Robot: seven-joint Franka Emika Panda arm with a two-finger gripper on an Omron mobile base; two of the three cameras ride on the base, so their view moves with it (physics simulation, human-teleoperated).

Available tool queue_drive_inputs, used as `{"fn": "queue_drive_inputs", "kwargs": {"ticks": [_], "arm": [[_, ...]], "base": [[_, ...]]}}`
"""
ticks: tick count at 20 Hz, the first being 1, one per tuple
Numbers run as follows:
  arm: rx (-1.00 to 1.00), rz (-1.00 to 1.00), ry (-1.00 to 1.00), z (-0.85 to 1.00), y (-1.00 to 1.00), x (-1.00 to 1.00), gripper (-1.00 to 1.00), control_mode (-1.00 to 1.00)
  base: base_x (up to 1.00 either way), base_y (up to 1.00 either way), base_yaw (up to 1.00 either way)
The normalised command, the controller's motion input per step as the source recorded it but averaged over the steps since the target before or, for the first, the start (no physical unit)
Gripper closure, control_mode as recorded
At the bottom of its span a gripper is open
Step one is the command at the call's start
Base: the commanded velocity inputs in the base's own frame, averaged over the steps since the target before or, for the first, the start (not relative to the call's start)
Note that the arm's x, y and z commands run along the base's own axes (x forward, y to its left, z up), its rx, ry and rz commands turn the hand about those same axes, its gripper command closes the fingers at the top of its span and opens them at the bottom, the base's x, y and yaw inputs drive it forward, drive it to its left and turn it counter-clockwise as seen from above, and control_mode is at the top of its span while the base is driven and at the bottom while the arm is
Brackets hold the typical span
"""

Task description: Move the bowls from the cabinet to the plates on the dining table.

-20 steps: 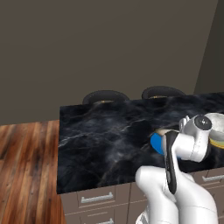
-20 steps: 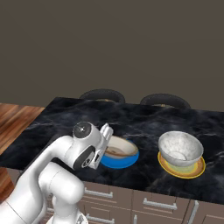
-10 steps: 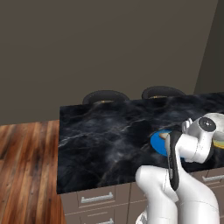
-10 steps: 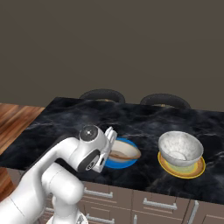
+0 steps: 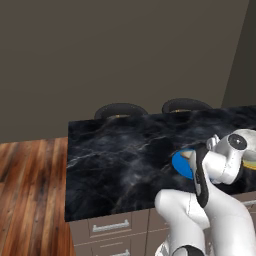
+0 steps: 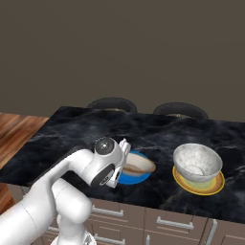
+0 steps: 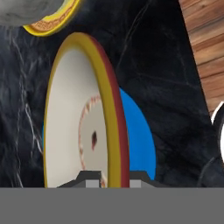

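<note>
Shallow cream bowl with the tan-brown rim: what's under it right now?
The plain bright blue plate lies under the cream bowl, its blue edge showing past the rim. The bowl covers the plate's middle, so contact there is unseen. The gripper is shut on the bowl's rim.

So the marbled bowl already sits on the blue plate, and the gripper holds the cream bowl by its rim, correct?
Not quite: in the right base view the marbled bowl sits on the yellow-orange plate, not the blue plate. The gripper does hold the cream bowl by its rim.
</note>
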Motion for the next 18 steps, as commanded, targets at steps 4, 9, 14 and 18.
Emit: {"fn": "queue_drive_inputs", "kwargs": {"ticks": [4,9,14,18], "arm": [[-0.07,0.01,-0.10,-0.51,0.43,0.12,1.00,-1.00],[-0.07,0.00,-0.07,-0.58,0.46,0.16,1.00,-1.00],[-0.06,0.00,-0.04,-0.62,0.34,0.20,1.00,-1.00],[-0.06,0.00,-0.04,-0.62,0.30,0.19,1.00,-1.00]], "base": [[0.00,0.00,0.00],[0.00,0.00,0.00],[0.00,0.00,0.00],[0.00,0.00,0.00]]}}
